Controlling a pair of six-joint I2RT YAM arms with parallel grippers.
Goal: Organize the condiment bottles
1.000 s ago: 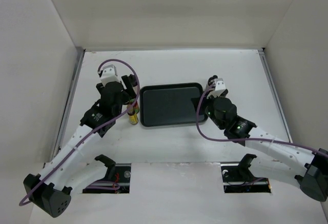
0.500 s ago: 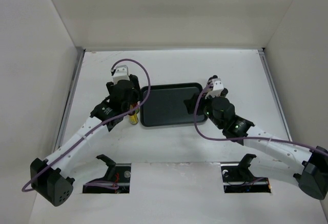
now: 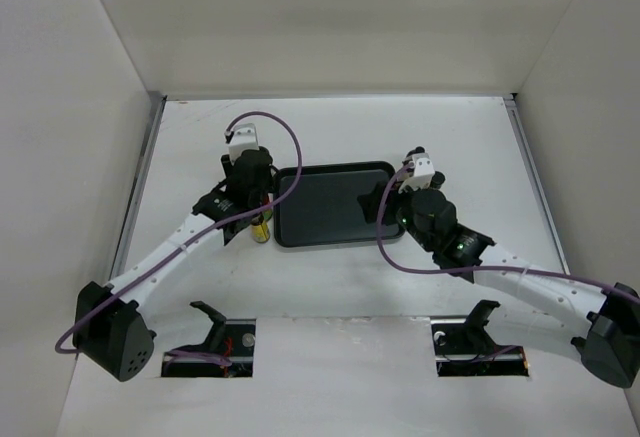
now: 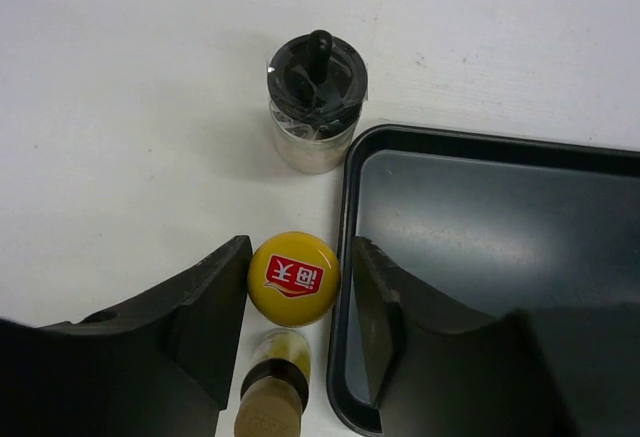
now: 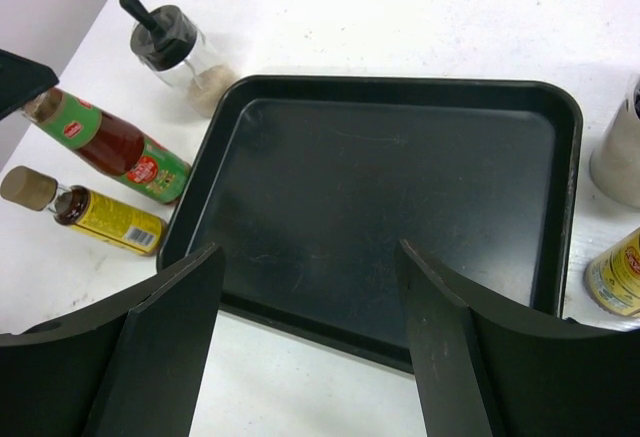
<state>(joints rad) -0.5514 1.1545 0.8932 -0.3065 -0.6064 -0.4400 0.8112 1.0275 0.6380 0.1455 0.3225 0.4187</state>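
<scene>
The tallest condiment bottle shows as a yellow cap [image 4: 294,278] in the left wrist view. In the right wrist view its red-green label [image 5: 118,152] stands just left of the black tray [image 5: 400,157]. My left gripper [image 4: 300,257] is drawn in around that cap; the left pad touches it and the right pad sits a sliver off. A small yellow-labelled bottle with a tan cap [image 4: 270,407] stands right in front of it. A black-lidded jar [image 4: 315,72] stands ahead. My right gripper [image 5: 310,252] hangs open and empty over the tray's near edge.
Two more containers, a pale one [image 5: 618,157] and a yellow-labelled one [image 5: 615,277], stand off the tray's right side. White walls enclose the table [image 3: 450,127] on three sides. The tray [image 3: 330,202] lies between the two arms.
My left arm swung right over the bottles and its jaws closed in on the yellow cap. My right gripper opened from shut and edged slightly left.
</scene>
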